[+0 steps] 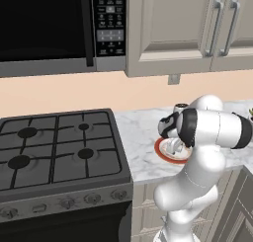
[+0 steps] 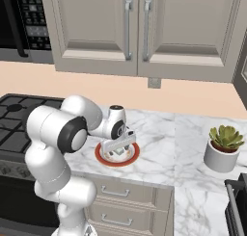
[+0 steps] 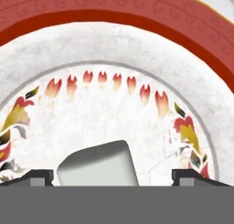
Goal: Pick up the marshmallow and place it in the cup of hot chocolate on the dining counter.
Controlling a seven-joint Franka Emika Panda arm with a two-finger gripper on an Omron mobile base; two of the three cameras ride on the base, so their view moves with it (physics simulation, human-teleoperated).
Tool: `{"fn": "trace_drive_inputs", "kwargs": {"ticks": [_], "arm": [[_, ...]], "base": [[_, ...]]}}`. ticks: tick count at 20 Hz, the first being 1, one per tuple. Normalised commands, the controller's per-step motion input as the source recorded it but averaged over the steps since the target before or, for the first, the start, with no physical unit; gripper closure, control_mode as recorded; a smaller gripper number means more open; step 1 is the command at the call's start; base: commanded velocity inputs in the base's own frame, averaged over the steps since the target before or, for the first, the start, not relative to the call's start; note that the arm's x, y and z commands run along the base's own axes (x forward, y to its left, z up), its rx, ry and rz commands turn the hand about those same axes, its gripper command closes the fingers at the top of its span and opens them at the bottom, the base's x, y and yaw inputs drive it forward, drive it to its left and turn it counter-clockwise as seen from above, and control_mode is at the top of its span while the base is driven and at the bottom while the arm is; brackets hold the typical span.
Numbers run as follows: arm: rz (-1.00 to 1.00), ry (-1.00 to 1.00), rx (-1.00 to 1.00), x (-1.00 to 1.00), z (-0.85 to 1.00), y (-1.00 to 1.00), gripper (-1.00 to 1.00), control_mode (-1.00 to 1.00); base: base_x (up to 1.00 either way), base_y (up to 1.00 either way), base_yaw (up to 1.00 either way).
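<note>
Matt white marshmallow (image 3: 98, 166) on glazed plate (image 3: 114, 49).

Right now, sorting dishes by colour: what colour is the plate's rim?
Red, with faint swirls; the plate shows it best in the hand view.

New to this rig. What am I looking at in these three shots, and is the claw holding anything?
It is a white robot arm on a drivable base in a rendered kitchen. Two shots come from cameras on the base, behind the arm to its left and right. The third looks along the claw itself.

The arm reaches down over a marble worktop beside a gas stove. On the worktop lies a red-rimmed plate, and further right a potted succulent.

In the hand shot, the marshmallow lies on the plate, between the two fingertips of the claw. The claw is open, so nothing is held yet. It looks poised to close on the marshmallow.
</note>
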Motion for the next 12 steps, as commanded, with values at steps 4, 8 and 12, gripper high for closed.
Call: {"fn": "trace_drive_inputs", "kwargs": {"ticks": [4, 8, 12], "arm": [[0.00, 0.06, 0.00, 0.00, -0.68, -0.04, 1.00, -1.00], [0.00, 0.01, 0.00, -0.03, -0.65, -0.08, 1.00, -1.00], [0.00, 0.00, 0.00, 0.00, -0.09, 0.00, 1.00, -1.00]], "base": [[0.00, 0.00, 0.00], [0.00, 0.00, 0.00], [0.00, 0.00, 0.00]]}}
